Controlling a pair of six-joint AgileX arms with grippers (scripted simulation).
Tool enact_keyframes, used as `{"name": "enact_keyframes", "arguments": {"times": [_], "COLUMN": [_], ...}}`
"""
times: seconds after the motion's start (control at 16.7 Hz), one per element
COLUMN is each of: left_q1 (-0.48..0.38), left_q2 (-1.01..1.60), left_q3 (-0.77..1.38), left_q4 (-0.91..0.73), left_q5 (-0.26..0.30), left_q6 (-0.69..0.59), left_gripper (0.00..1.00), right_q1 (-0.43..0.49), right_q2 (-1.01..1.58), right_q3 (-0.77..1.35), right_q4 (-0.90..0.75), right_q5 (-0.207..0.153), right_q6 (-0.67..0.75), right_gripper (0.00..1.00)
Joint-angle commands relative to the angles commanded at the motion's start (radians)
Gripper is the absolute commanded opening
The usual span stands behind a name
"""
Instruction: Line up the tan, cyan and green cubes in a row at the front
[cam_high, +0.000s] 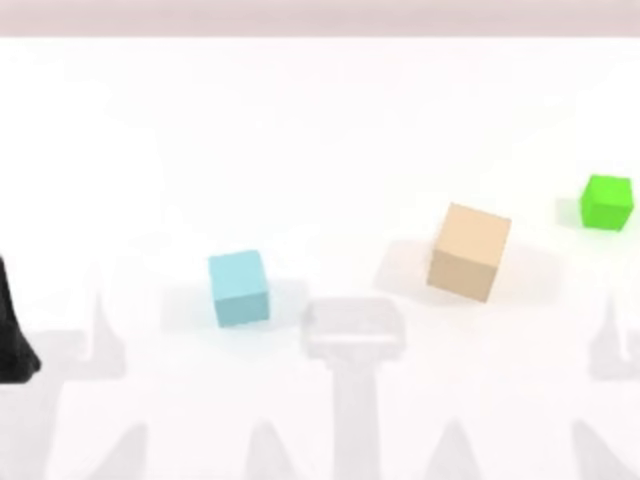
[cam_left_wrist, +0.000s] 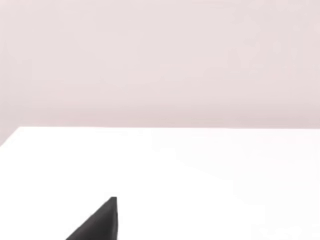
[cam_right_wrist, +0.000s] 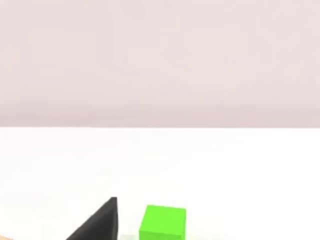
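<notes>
Currently the tan cube is sitting on the white worktop, serving as the landmark: the cyan cube is lying well to its left and slightly nearer the front, while the green cube is resting to its right, a little farther back. Far left of the tan cube, the left arm is showing only as a dark shape at the edge; whether its claw is wide or narrow cannot be told. Beside the green cube in the right wrist view, one dark fingertip is showing, with that claw's spread unclear.

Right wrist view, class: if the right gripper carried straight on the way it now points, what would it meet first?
Most likely the green cube, which sits on the white table close beside the one visible dark fingertip. It lies slightly to one side of that finger, so a near miss is possible.
</notes>
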Motion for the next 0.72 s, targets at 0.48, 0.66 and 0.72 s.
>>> {"name": "enact_keyframes", "arguments": {"times": [0.48,0.66,0.72], "left_q1": [0.0,0.0,0.0], "left_q2": [0.0,0.0,0.0], "left_q3": [0.0,0.0,0.0], "left_q4": [0.0,0.0,0.0], "left_q5": [0.0,0.0,0.0], "left_q6": [0.0,0.0,0.0], "left_gripper": [1.0,1.0,1.0], "right_q1": [0.009,0.015,0.017], "right_q2": [0.215,0.464,0.569], "right_q3": [0.217,0.457,0.551], "right_q4": [-0.146,-0.296,-0.354], "right_q5": [-0.003,-0.002,-0.002], "right_q6": [0.029,0.055,0.064], "right_gripper": [1.0,1.0,1.0]}}
